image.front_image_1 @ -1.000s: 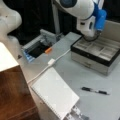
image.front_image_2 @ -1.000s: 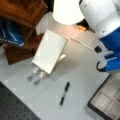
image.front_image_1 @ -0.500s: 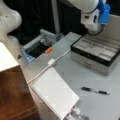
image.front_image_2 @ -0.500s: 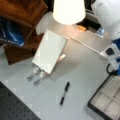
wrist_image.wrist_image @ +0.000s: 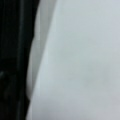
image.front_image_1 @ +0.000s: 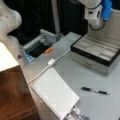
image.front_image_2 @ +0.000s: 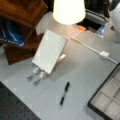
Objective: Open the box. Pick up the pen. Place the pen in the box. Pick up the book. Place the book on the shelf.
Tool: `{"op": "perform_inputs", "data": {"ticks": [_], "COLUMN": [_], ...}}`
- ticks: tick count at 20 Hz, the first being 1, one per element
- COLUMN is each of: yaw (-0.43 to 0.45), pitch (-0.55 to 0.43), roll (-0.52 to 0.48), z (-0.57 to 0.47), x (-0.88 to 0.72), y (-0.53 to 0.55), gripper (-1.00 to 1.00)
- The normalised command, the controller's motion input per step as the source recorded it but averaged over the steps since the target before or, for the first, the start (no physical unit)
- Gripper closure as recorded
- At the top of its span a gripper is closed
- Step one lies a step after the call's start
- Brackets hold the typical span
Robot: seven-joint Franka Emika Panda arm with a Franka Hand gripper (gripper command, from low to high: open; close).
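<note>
The box [image.front_image_1: 96, 53] stands open on the grey tabletop [image.front_image_1: 75, 77], against a dark backdrop. The pen [image.front_image_1: 95, 90] lies just before the box, the white book [image.front_image_1: 53, 92] well beside it. The end effector [image.front_image_1: 96, 23] hangs above the box; its grip I cannot tell.

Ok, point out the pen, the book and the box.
pen [image.front_image_1: 95, 90]: a front view, middle of its barrel.
book [image.front_image_2: 49, 51]: a front view, centre of its white cover.
box [image.front_image_1: 93, 50]: a front view, divided compartments inside.
</note>
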Motion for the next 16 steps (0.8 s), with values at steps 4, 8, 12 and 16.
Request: {"op": "perform_inputs", "data": {"ticks": [4, 8, 12, 16], "yaw": [-0.035, -0.055, -0.063, -0.057], "pitch": [-0.042, -0.051, -0.058, -0.043], "roll": [-0.017, -0.012, 0.006, 0.020], "z": [-0.05, -0.07, -0.05, -0.01], "x": [-0.02, -0.02, -0.05, -0.09], "y": [0.19, 0.24, 0.29, 0.25], "gripper": [-1.00, -1.00, -1.00, -1.00]}}
